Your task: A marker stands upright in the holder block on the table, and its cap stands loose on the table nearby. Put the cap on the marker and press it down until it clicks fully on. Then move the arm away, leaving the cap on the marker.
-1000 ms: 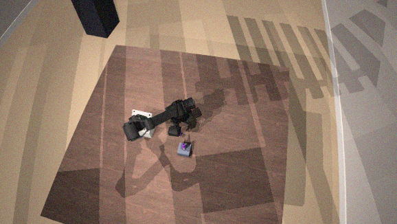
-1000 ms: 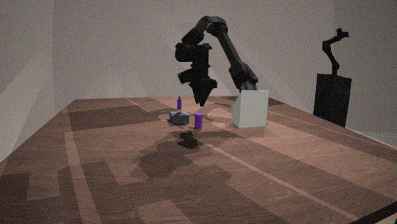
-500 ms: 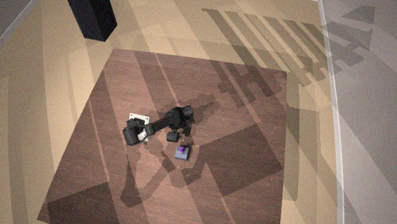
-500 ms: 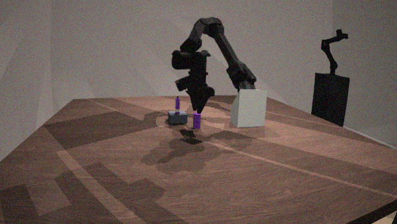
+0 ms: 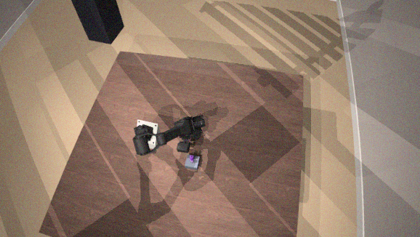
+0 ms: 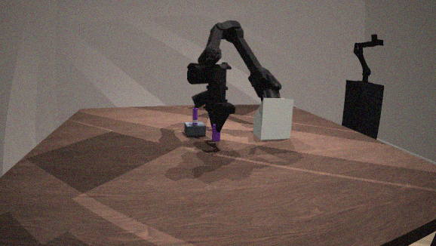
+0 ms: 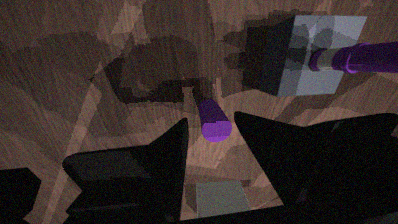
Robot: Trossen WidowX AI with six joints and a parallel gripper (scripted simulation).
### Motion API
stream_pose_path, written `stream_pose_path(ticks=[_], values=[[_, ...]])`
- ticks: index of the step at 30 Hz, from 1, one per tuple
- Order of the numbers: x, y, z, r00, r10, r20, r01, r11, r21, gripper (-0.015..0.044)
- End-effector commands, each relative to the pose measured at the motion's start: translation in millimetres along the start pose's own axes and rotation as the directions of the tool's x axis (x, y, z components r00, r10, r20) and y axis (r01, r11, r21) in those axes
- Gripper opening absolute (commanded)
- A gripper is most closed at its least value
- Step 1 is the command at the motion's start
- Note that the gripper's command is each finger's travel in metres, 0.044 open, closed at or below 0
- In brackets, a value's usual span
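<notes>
Cap (image 7: 215, 121) stands upright between the open gripper (image 7: 211, 131) fingertips, untouched.

Readable text: none is found in any view.
Labels, brands, numbers, signs: none can be read.

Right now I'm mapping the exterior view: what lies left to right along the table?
Holder block with marker → cap under the open fingers → white base block → black pedestal.
</notes>
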State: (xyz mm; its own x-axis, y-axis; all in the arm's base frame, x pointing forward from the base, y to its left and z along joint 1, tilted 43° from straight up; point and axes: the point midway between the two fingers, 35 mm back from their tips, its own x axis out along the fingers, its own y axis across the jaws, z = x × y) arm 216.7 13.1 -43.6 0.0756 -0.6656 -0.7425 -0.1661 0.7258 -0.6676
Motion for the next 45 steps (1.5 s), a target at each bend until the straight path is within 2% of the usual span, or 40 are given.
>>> stream_pose_path(ticks=[1,11,15,24,27,45], values=[[7,-1,-1,1.000,-0.007,0.000,0.007,1.000,-0.006,0.0239],[20,-2,-2,1.000,-0.009,0.000,0.009,1.000,-0.006,0.0239],[20,-2,-2,1.000,-0.009,0.000,0.009,1.000,-0.006,0.0134],[20,-2,-2,1.000,-0.009,0.000,0.009,1.000,-0.006,0.0074],[16,-1,-2,1.000,-0.008,0.000,0.008,1.000,-0.006,0.0000],[-31,0,-1,1.000,-0.006,0.000,0.006,1.000,-0.006,0.0000]])
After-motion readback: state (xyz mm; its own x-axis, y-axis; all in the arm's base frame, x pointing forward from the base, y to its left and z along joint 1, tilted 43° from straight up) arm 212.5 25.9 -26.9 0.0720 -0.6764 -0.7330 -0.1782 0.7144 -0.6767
